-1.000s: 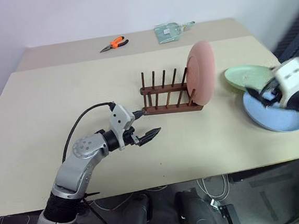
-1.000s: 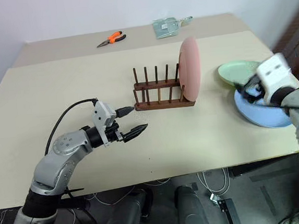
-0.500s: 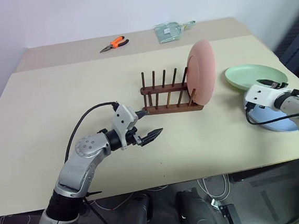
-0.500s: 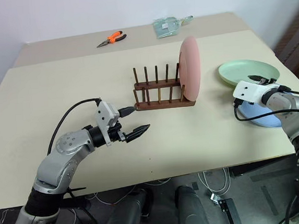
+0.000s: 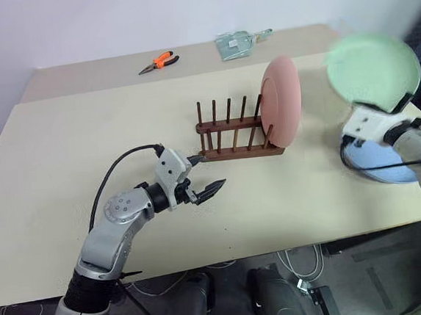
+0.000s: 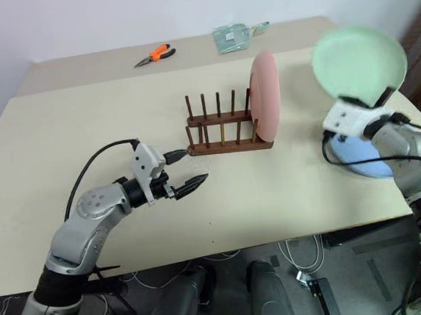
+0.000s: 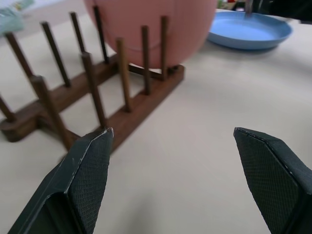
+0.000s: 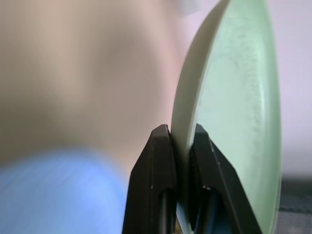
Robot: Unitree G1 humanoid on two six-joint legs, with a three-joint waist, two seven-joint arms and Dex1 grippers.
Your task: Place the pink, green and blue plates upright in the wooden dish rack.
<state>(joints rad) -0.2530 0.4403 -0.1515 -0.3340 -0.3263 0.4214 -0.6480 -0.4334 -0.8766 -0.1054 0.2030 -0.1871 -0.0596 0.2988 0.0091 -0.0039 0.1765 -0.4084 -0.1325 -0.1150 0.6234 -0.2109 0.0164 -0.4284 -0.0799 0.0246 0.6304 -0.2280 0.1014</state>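
Pink plate (image 6: 266,97) racked; right gripper (image 8: 182,146) pinches the raised green plate (image 6: 358,56), blue plate (image 6: 364,160) beneath it; left gripper (image 6: 184,171) spread.

Rack (image 6: 223,130): right-end slot filled by pink plate (image 6: 265,96), other pegs bare. Table (image 6: 83,132) left & front of rack wide open. Blue plate (image 6: 364,160) flat at right edge.

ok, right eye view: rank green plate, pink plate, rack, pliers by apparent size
1. green plate, lifted nearer the camera, so likely flattered
2. rack and pink plate, seen edge-on: too close to call
3. pliers
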